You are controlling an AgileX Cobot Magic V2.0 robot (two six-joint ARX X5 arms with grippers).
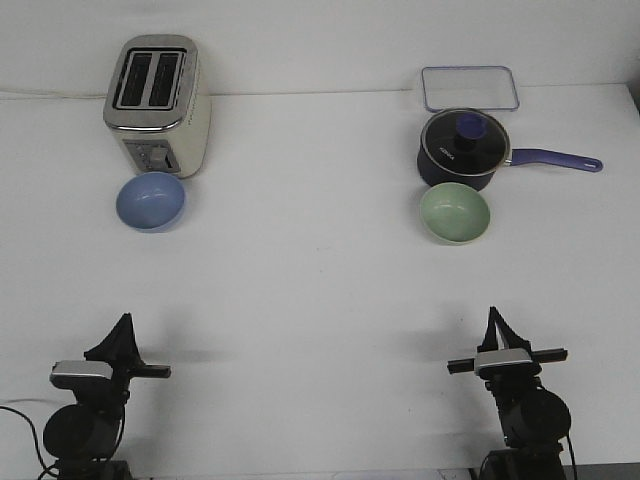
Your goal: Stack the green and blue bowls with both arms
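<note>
No stacking had begun. The blue bowl [151,201] sat by the toaster [157,103], the green bowl [454,215] just before the saucepan [465,148] (bowls well apart). The left gripper [122,330] and right gripper [497,322] hovered near the base, holding nothing; both were shut. The table [300,280] was plain white, against a white wall.

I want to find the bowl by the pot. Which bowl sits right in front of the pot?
The green bowl. It sits just in front of the pot; the blue bowl sits by the toaster.
</note>
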